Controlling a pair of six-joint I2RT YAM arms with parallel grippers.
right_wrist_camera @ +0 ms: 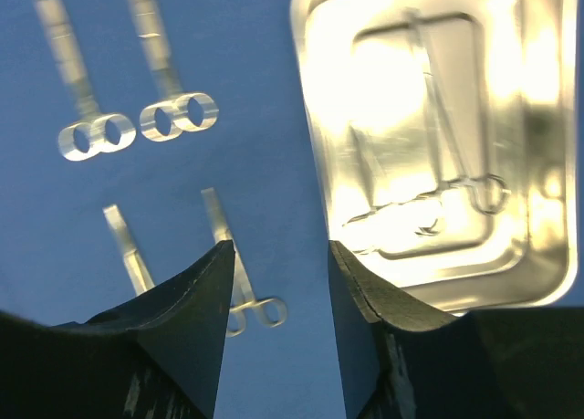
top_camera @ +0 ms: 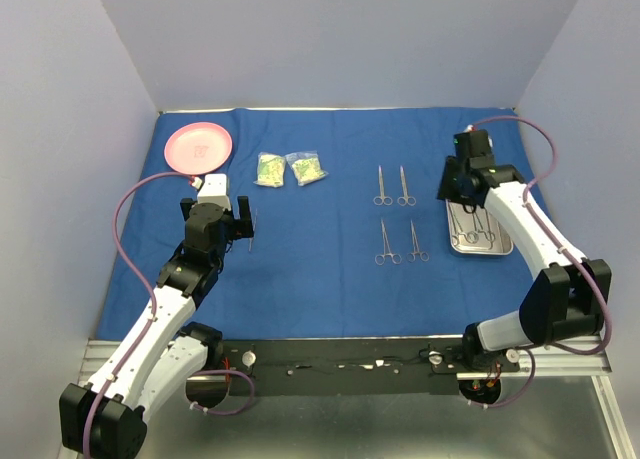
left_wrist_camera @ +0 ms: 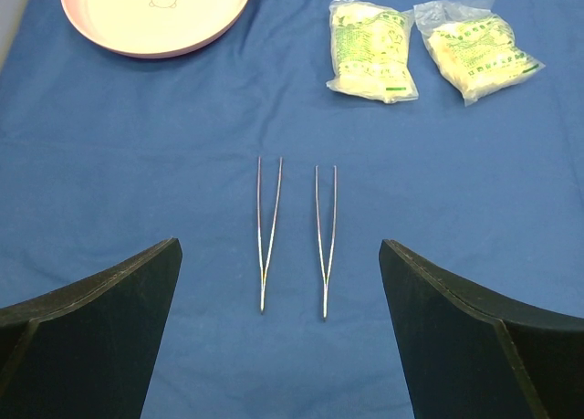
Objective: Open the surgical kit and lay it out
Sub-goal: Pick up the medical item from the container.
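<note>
Four forceps [top_camera: 382, 187], two tweezers [left_wrist_camera: 267, 227] and both packets [left_wrist_camera: 370, 52] lie out; instruments [right_wrist_camera: 456, 186] sit in the tray [right_wrist_camera: 306, 36]; left gripper [left_wrist_camera: 278, 246] and right gripper [right_wrist_camera: 280, 250] gape, empty.

Bench [top_camera: 400, 414] under blue cloth wrap [top_camera: 330, 289]: free room and obstructions.
- Near strip of cloth: bare, open from side to side.
- Middle lane between packets [top_camera: 288, 169] and forceps [top_camera: 398, 214]: open front to back.
- Far left corner: pink plate [top_camera: 198, 146], flat and low.
- Two tweezers [left_wrist_camera: 267, 232] lie side by side, apart, in the gap of the wide-spread left tool [left_wrist_camera: 278, 255]; bare cloth on either side.
- Four forceps, in two pairs: narrow gaps between neighbours.
- Steel tray [top_camera: 478, 249], right: raised rim, instruments inside.
- Right tool [right_wrist_camera: 281, 250], jaws apart and holding nothing, over the cloth strip between tray rim and nearest forceps.
- Walls [top_camera: 330, 39] close three sides.
</note>
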